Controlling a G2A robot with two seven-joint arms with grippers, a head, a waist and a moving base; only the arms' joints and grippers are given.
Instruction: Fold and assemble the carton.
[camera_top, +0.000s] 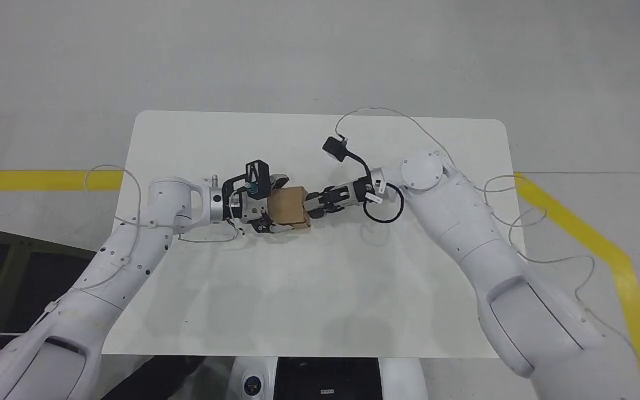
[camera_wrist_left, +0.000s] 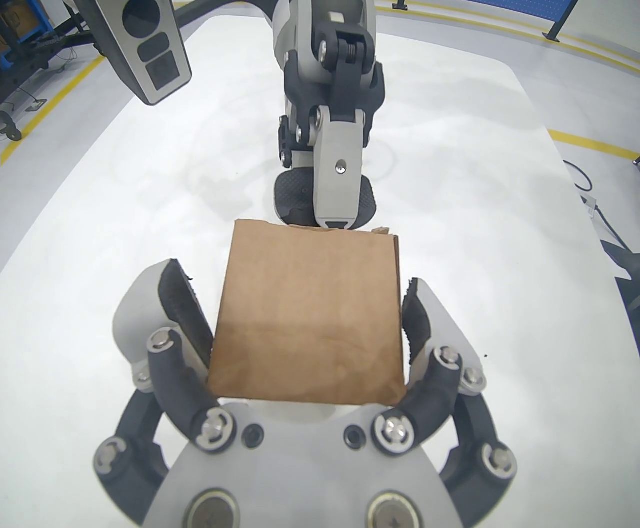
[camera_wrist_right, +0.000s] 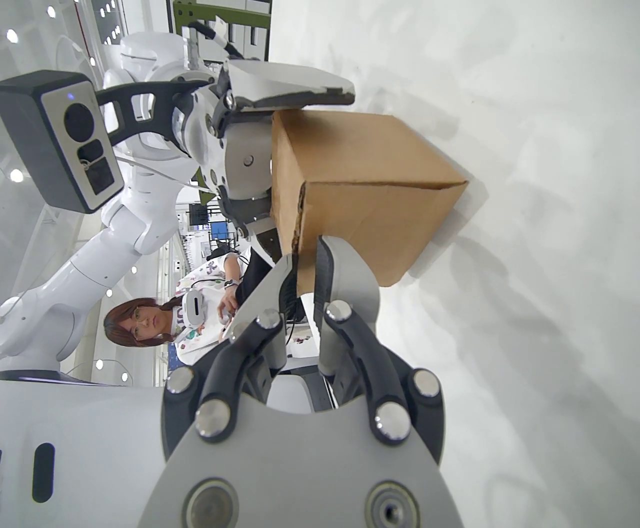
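A brown carton (camera_top: 288, 207) stands squared up in the middle of the white table (camera_top: 400, 300). My left gripper (camera_top: 273, 208) stands open around it from one end, and in the left wrist view its pads flank the carton (camera_wrist_left: 310, 310) at both side walls. From the opposite end my right gripper (camera_top: 318, 205) is slightly open at the carton's far edge. In the right wrist view its two fingers (camera_wrist_right: 332, 272) stand slightly apart at a thin cardboard edge of the carton (camera_wrist_right: 370, 165). The right gripper (camera_wrist_left: 325, 210) meets the carton's far top edge in the left wrist view.
Thin white cables (camera_top: 420, 125) trail over the back of the table, and a black cable loop (camera_top: 385, 208) hangs by the right wrist. Bare table lies in front of and behind the carton. Yellow floor tape (camera_top: 50, 180) runs past both sides.
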